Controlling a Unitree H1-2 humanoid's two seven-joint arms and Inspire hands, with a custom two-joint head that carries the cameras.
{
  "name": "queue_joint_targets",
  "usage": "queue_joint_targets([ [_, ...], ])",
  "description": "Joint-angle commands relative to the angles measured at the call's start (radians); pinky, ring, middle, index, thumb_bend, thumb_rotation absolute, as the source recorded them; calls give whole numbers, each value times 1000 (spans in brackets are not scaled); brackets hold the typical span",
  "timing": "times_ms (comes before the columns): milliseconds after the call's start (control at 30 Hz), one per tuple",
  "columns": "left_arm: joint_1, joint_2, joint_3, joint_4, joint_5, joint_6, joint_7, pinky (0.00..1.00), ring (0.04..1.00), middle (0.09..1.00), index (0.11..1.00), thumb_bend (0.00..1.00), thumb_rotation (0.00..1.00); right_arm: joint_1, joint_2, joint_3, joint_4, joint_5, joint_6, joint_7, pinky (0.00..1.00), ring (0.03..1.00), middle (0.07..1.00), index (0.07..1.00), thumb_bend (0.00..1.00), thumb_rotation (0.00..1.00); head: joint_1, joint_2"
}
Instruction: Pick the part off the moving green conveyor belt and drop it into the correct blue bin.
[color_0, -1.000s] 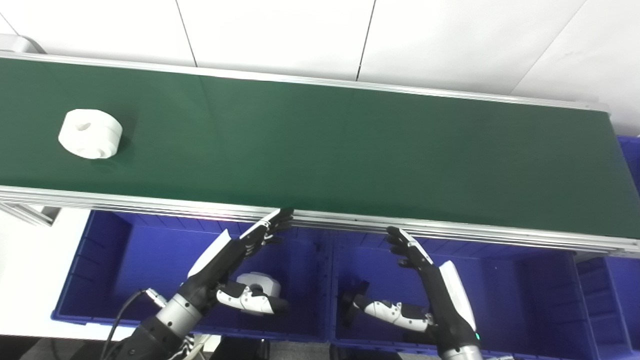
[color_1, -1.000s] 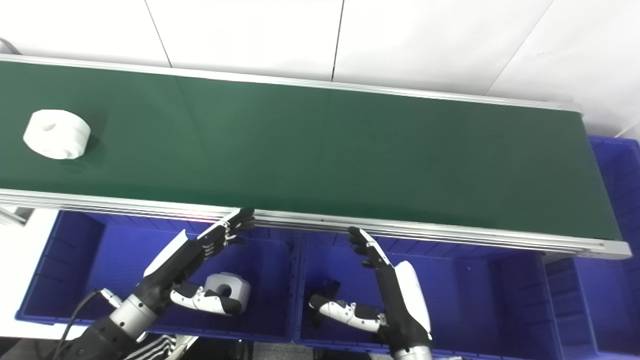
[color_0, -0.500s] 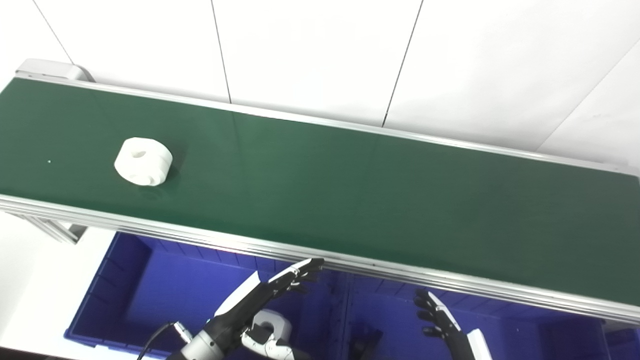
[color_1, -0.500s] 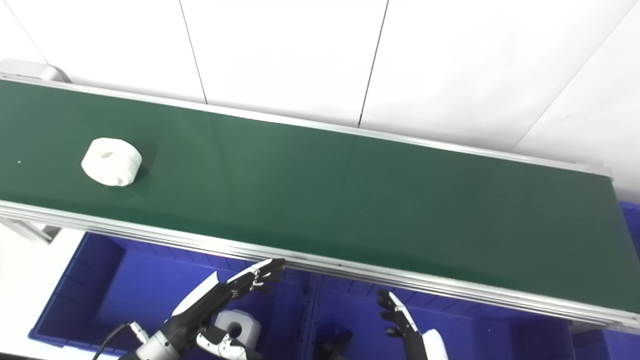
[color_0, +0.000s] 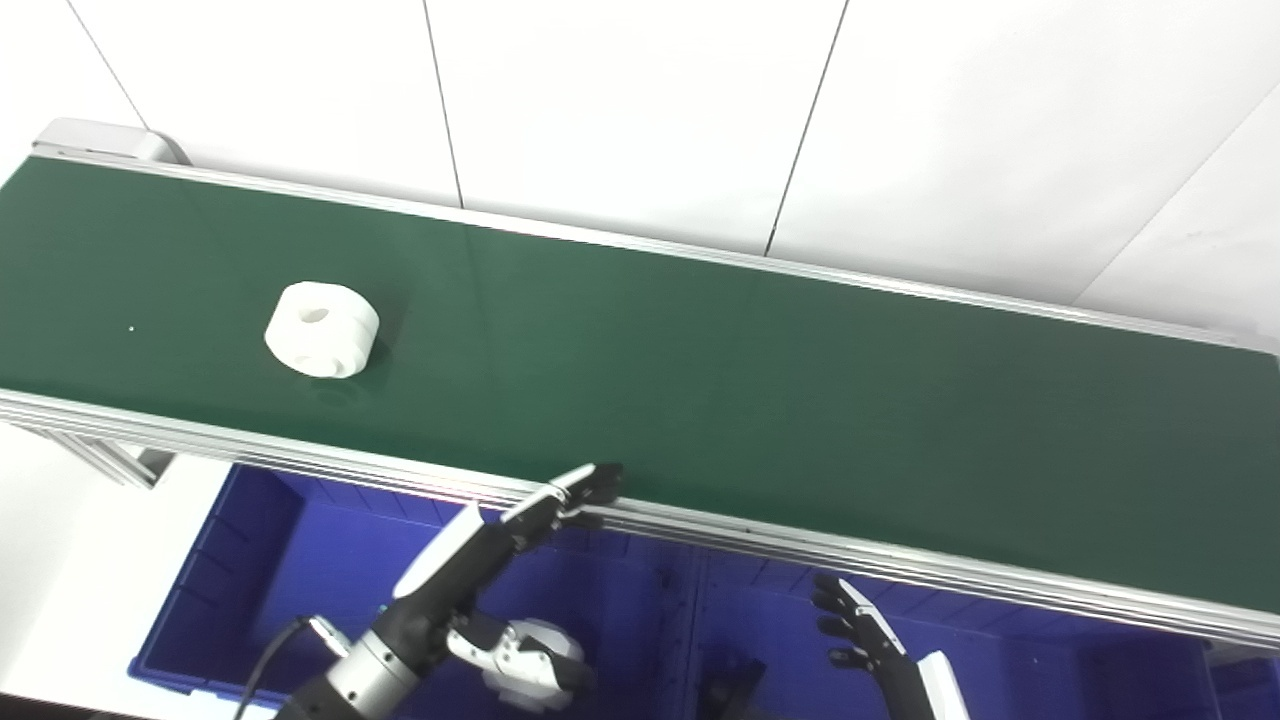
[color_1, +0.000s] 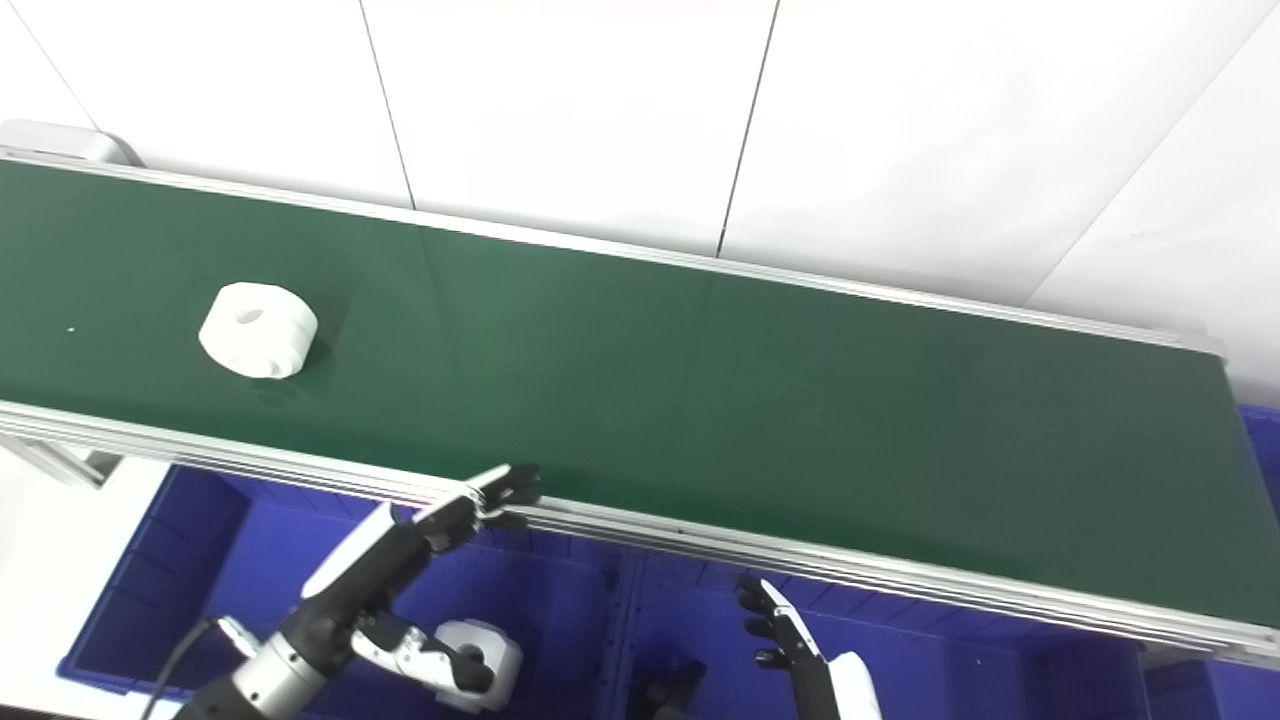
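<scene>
a white part (color_0: 322, 343), a squat, matte cylinder with a round hole through its top face and a groove around its side, sits on the left stretch of the long green conveyor belt (color_0: 760, 380). the belt surface is smooth and dull, bordered by ribbed silver aluminium rails (color_0: 900, 565) along both long edges. behind it stands a plain white panelled wall (color_0: 620, 100) with thin dark seams.

the left hand (color_0: 480, 560) rises from below with a glossy white shell on its back and black fingers (color_0: 590, 487) stretched out straight, their tips reaching over the near rail at the belt's edge; the thumb is spread apart below, and the hand holds nothing. the part lies well apart from it, further left on the belt.

the right hand (color_1: 800, 650) shows only at the bottom edge, black fingers spread and upright, nothing in its grasp.

under the near rail sit two deep blue plastic bins side by side, with ribbed inner walls. the left blue bin (color_0: 250, 560) contains another white part (color_1: 490, 655) with a round hole, just beside the left thumb. the right blue bin (color_0: 1050, 660) has a dark object (color_0: 735, 690) near its left wall, too small to identify
</scene>
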Motion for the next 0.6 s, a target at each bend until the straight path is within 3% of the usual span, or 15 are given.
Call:
queue_joint_targets([
  [0, -48, 9, 27, -45, -31, 11, 14, 815, 886, 921, 915, 803, 432, -6, 3, 3, -7, 5, -68, -26, 724, 812, 847, 879, 822, 250, 4, -1],
  [167, -131, 48, 90, -77, -10, 53, 9, 831, 892, 929, 930, 758, 479, -12, 1, 5, 8, 12, -84, -33, 727, 812, 847, 884, 818, 248, 3, -5],
  [300, -179, 74, 121, -73, -11, 64, 2, 843, 905, 942, 940, 706, 409, -10, 7, 12, 3, -1, -76, -37, 742, 816, 849, 885, 815, 257, -17, 3],
  [500, -287, 127, 161, -56, 113, 70, 9, 852, 912, 945, 951, 687, 354, -18, 10, 19, 3, -16, -74, -43, 733, 811, 846, 879, 806, 260, -58, 20],
  [567, -331, 147, 165, -21, 136, 64, 6, 840, 907, 947, 956, 692, 376, -22, 10, 20, 12, -10, -86, -49, 739, 814, 847, 877, 809, 262, -69, 24],
])
